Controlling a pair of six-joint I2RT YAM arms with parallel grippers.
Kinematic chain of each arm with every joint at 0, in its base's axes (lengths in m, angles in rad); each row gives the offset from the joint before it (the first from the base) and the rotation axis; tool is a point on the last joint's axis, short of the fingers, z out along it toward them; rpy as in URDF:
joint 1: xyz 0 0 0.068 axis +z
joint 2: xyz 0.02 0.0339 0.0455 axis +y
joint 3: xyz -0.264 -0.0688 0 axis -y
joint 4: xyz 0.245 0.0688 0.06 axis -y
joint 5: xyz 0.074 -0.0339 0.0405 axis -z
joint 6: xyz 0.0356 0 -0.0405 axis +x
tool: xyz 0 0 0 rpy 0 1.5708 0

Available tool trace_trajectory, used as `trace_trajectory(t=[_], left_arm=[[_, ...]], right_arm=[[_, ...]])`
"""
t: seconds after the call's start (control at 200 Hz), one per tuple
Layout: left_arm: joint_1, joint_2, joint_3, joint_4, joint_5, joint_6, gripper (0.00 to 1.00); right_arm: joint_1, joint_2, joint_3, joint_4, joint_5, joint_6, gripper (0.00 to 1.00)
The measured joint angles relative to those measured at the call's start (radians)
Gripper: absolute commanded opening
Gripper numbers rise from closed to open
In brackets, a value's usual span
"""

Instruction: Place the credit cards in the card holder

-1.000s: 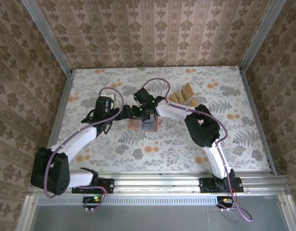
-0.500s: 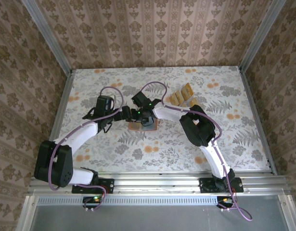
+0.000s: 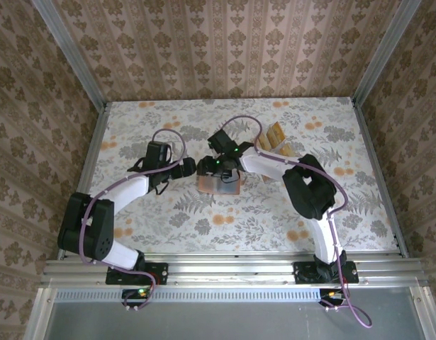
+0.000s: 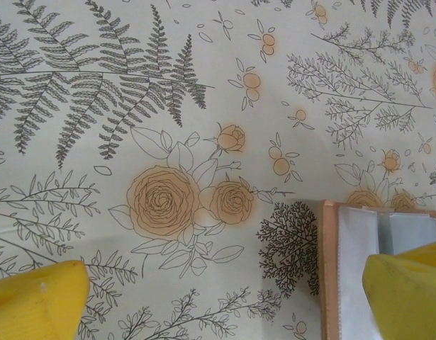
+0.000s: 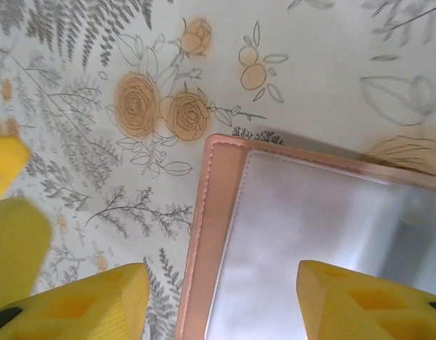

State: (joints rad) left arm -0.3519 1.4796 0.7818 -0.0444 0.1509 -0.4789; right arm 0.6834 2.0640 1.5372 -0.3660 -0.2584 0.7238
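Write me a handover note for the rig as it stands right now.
Left tool: open, empty, at the edge of the card holder.
Right tool: open, empty, low over the holder's left edge.
Card holder: lies open, grey inner face up; no card seen in it.
Credit cards: grouped beyond the right arm, none held.
Done: holder opened.
Left: pick each card and slide it into the holder.

The top camera looks steeply down from high behind the arm bases, taking in the whole counter [image 3: 274,227] from afar, the card holder [image 3: 219,184] mid-view. Both wrist cameras face down close over the counter: the left just left of the card holder [image 4: 349,269], catching its edge; the right nearer, over its corner [image 5: 310,234].
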Motion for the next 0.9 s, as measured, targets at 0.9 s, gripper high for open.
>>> trace_trajectory(t=[0.9], left_arm=[[-0.095, 0.031, 0.007, 0.007, 0.021, -0.016, 1.0]], right_arm=[[-0.37, -0.346, -0.259, -0.134, 0.028, -0.228, 0.66]])
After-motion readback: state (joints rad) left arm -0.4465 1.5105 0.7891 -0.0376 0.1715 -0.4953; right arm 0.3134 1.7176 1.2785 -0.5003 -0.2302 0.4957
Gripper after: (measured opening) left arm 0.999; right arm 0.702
